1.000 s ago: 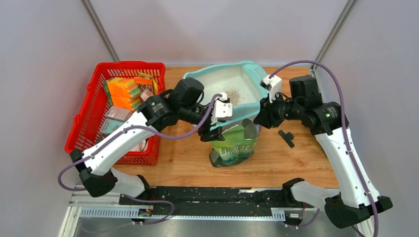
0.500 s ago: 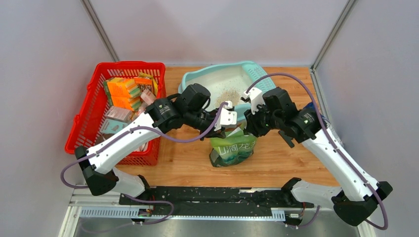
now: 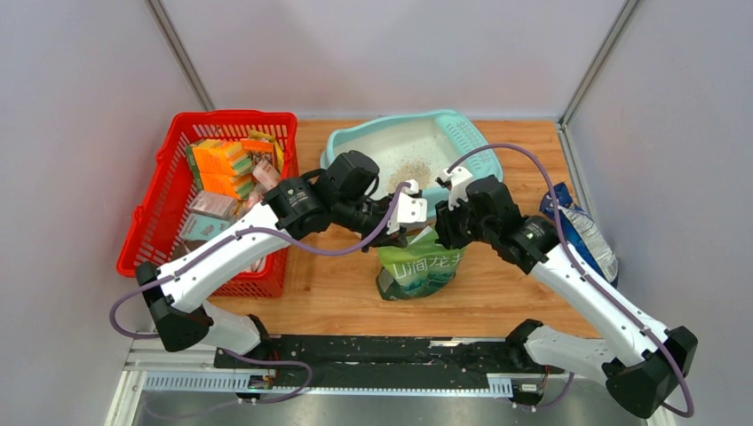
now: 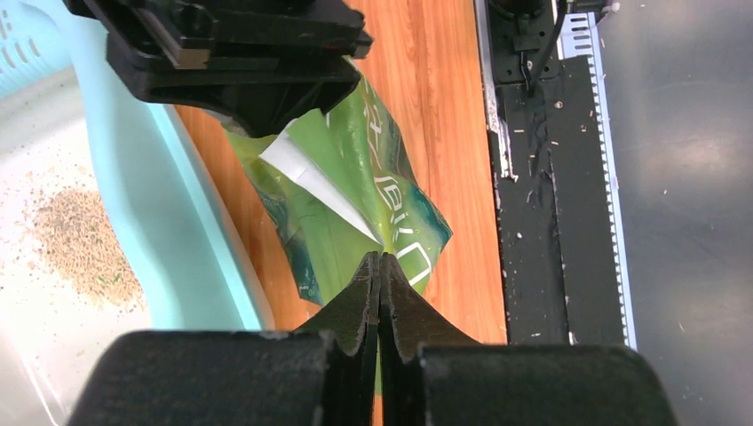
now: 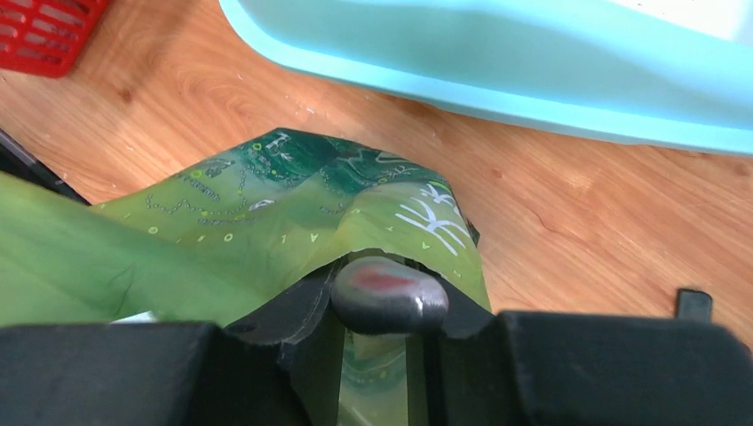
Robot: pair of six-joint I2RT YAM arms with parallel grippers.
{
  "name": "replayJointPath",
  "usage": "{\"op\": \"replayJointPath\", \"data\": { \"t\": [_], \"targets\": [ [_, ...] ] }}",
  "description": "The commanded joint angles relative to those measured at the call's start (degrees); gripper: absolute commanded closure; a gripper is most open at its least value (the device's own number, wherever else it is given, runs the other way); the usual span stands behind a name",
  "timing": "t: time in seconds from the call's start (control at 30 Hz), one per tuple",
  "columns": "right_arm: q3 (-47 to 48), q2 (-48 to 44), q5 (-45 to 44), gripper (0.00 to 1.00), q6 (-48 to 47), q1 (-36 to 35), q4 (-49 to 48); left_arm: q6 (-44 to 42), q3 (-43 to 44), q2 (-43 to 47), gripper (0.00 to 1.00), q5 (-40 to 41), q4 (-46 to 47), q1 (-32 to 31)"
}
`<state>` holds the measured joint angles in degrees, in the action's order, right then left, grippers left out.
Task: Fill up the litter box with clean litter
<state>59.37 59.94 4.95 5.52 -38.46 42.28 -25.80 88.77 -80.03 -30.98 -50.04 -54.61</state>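
Left fingers [image 4: 360,306] just pinched shut on the bag [image 4: 355,191]; right fingers [image 5: 289,328], gripping the scoop [image 5: 388,297], swung back from the litter box [image 4: 186,222] to refill.

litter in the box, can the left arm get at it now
Probably not yet: left jaws are shut on the bag rim, though the litter lies uncovered in the box alongside.

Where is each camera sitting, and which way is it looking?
Top: high behind the robot, looking down at the litter box, red basket and green bag; both whole arms show.
Left wrist: on the left arm, looking along the left end effector, pinched on the bag; the right end effector shows too.
Right wrist: on the right arm, looking past its end effector and a metal scoop into the bag.
Shared: both wrist views see the bag and litter box.
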Motion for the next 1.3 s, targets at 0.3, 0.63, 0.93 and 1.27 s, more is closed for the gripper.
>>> {"op": "replayJointPath", "data": {
  "t": [0.3, 0.63, 0.93, 1.27],
  "targets": [
    [-2.34, 1.32, 31.6, 1.0, 14.24, 11.11, -5.54, 1.55, 0.35, -1.01, 1.0, -0.83, 2.58, -0.15],
    [3.73, 0.44, 41.53, 1.0, 19.88, 21.84, -5.98, -0.12, 0.35, -1.09, 1.0, 1.1, 0.04, 0.03],
    [-3.03, -0.97, 52.52, 1.0, 30.07, 32.91, -18.37, -3.11, -0.44, 1.1, 1.0, 4.96, -3.21, 0.82],
    [-1.9, -1.23, 56.31, 1.0, 22.62, 41.71, -10.92, -3.03, 0.61, 1.1, 1.0, 6.02, -4.01, 1.52]
  ]
}}
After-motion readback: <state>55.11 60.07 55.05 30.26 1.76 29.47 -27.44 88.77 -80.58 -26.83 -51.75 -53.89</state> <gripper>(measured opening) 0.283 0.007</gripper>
